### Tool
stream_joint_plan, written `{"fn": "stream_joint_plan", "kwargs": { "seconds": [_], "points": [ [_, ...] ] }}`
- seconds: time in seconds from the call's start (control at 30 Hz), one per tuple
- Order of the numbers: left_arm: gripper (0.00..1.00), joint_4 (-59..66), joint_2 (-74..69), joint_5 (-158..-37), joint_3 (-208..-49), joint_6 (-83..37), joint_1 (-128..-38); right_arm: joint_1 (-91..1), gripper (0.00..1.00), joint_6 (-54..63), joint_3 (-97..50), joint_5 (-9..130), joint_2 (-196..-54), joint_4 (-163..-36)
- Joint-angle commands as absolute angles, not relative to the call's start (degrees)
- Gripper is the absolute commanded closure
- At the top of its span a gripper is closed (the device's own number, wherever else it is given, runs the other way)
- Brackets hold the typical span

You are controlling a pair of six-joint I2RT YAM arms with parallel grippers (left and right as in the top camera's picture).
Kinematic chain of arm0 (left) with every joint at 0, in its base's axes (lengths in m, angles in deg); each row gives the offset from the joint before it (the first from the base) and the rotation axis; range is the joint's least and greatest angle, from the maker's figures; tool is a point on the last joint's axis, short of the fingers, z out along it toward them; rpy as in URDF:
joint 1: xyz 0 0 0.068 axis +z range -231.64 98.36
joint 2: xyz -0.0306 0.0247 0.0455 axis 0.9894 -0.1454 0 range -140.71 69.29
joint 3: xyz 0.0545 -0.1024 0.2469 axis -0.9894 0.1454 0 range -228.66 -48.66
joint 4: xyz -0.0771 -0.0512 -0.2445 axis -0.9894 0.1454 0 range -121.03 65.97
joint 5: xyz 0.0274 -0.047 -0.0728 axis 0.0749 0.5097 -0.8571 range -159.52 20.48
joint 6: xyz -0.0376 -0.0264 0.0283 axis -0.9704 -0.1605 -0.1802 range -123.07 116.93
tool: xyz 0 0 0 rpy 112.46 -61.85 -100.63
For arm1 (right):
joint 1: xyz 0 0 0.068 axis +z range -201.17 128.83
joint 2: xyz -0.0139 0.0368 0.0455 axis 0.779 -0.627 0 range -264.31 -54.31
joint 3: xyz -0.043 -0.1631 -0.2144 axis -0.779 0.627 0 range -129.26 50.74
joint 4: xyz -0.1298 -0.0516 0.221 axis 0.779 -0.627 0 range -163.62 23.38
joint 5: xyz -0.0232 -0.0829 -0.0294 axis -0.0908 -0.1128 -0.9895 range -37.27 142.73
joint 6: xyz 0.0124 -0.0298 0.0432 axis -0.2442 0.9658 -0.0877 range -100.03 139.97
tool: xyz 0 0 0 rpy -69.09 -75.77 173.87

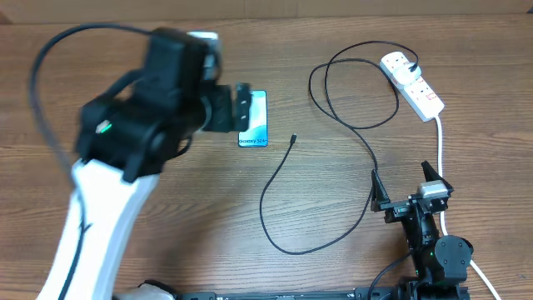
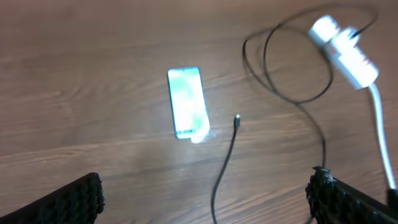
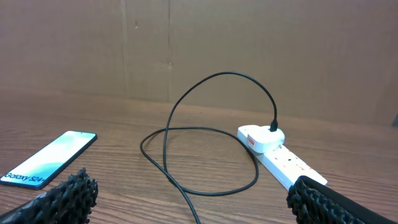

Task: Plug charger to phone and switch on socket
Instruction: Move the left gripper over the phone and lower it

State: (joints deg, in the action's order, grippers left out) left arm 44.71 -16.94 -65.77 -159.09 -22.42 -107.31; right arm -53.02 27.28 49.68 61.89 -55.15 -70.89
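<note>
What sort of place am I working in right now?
Probably a lab or test bench, not a home: a bare wood-grain table, a plain brown board wall behind it, and only the phone, the charger and the socket laid out.

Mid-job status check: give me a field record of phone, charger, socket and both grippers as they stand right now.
phone: flat on the table, screen up and lit, nothing plugged in
charger: connector tip lies loose beside the phone on the socket side, not touching it; other end seated in the socket
socket: far corner of the table; switch state too small to tell
left gripper: open, empty, above the phone
right gripper: open, empty, near the table's front edge
</note>
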Motion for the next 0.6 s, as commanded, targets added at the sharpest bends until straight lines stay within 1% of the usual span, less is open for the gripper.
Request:
{"fn": "stream_joint_plan", "kwargs": {
  "seconds": [0.0,0.17,0.37,0.57],
  "points": [
    [0.00,44.01,-21.03,-65.14,-160.52,-24.30,-109.50,-53.28,0.00,27.32,50.25,62.00,-54.47,-70.65],
    [0.00,43.95,-26.91,-65.07,-160.52,-36.65,-109.24,-53.28,0.00,27.32,50.25,62.00,-54.47,-70.65],
    [0.00,42.40,-33.64,-60.29,-160.52,-39.49,-109.08,-53.28,0.00,27.32,50.25,62.00,-54.47,-70.65],
    [0.01,40.12,-41.07,-60.40,-160.52,-39.45,-109.08,-53.28,0.00,27.32,50.25,62.00,-54.47,-70.65]
  ]
}}
